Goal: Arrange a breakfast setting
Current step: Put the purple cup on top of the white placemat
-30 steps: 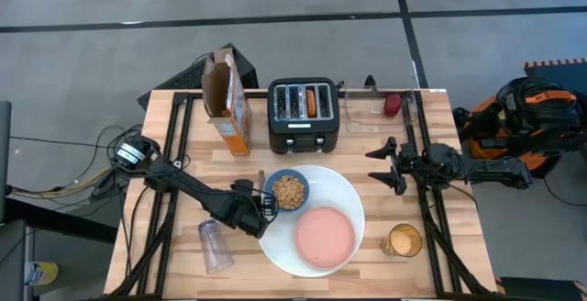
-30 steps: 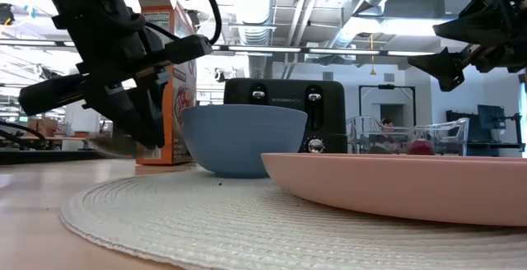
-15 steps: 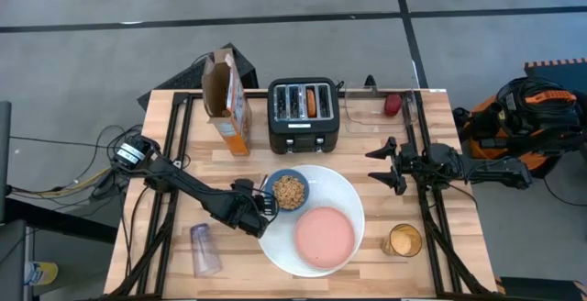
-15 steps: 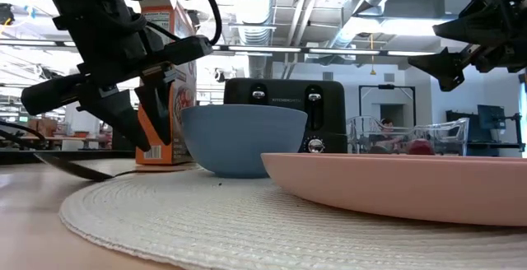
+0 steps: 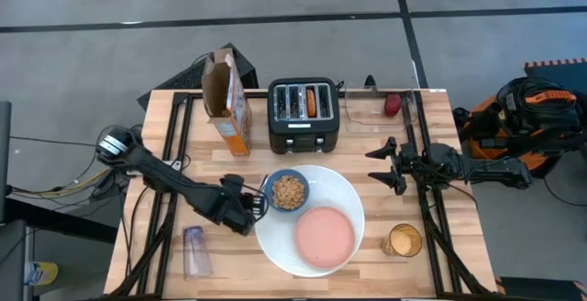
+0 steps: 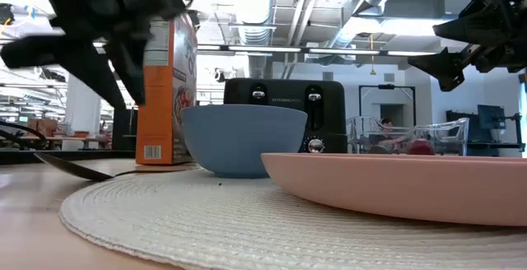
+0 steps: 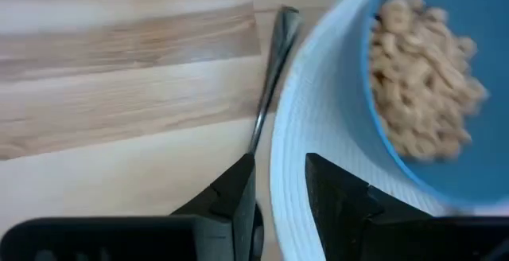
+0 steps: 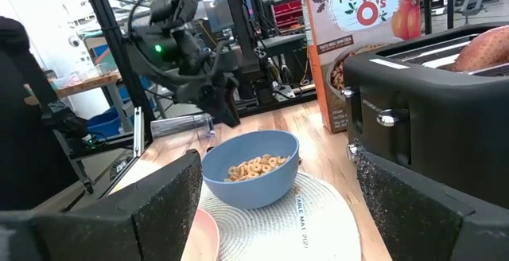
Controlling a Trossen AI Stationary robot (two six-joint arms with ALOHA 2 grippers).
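A white round placemat (image 5: pixel 348 191) carries a blue bowl (image 5: pixel 289 191) of cereal and a pink saucer (image 5: pixel 324 237). The metal spoon (image 7: pixel 270 78) lies flat on the table along the placemat's left rim. My left gripper (image 7: pixel 280 201) hovers open above the spoon and the rim, holding nothing. The clear tumbler (image 5: pixel 194 250) lies on its side at the near left. The orange cereal box (image 5: pixel 229 104) stands at the back. A round piece of bread (image 5: pixel 313 102) sticks out of a slot of the black toaster (image 5: pixel 305 115). My right gripper (image 5: pixel 385 163) waits open, raised at the right.
An amber glass (image 5: pixel 403 240) stands near the front right corner. A clear container (image 5: pixel 371 108) with something red in it sits at the back right. Bare wood lies between the tumbler and the cereal box.
My left gripper has opened and let go of the spoon, which now lies on the table by the placemat's left rim. It has then risen and drawn a little toward the table's left edge. The tumbler has rolled toward the left edge.
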